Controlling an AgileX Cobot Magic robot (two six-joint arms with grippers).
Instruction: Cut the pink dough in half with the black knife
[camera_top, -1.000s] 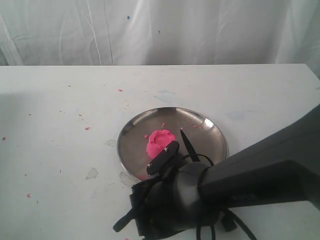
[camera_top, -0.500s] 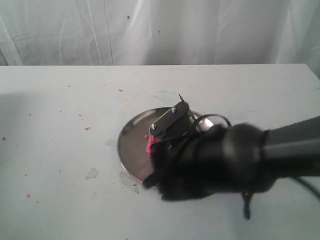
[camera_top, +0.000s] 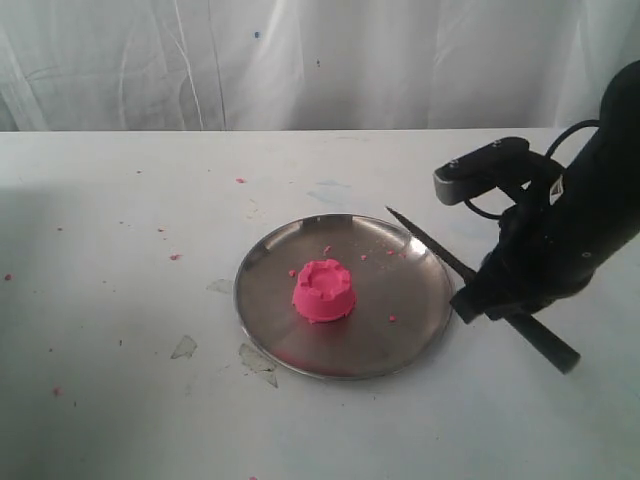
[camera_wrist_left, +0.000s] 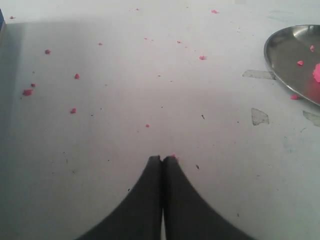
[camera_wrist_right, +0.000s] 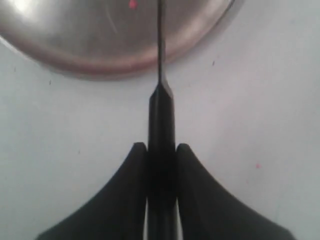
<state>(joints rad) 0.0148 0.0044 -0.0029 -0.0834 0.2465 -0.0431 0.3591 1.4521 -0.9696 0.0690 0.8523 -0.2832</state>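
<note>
The right hand (camera_wrist_right: 161, 148) clamps the black knife (camera_wrist_right: 161, 107), blade crossing the plate (camera_wrist_right: 100, 62) rim.

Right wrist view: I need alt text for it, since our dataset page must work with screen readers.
The right gripper is clamped on the handle of the black knife, whose thin blade points away across the rim of a steel plate. The plate sits on a white table, with one pink crumb on it.
</note>
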